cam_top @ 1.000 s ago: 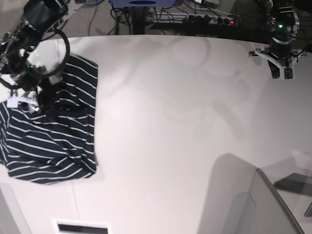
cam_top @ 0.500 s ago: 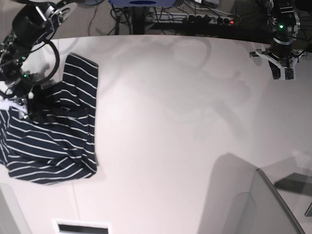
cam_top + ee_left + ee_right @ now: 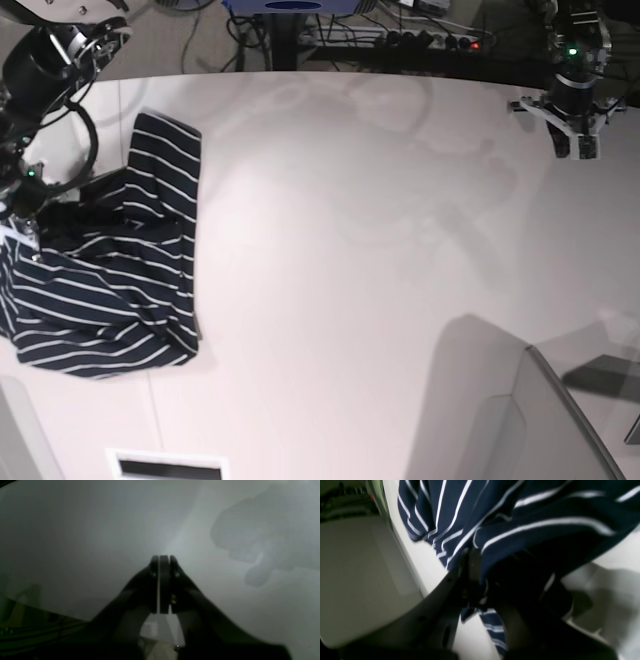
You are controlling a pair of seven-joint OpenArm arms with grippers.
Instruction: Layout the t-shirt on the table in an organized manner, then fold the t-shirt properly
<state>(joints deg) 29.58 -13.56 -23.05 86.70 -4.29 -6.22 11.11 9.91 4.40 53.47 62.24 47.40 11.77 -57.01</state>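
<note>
At the left edge of the base view, the right gripper [image 3: 30, 228] is clamped on a bunched fold of the navy striped t-shirt [image 3: 120, 290], which lies crumpled at the left side of the white table [image 3: 350, 260]. At upper right, the left gripper [image 3: 578, 143] hovers over bare tabletop, jaws pressed together on nothing.

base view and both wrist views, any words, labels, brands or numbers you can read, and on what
No readable text in any view.
The t-shirt shows only white stripes; no label can be read.
The table carries no print.
The power strip behind the table is too small to read.
</note>
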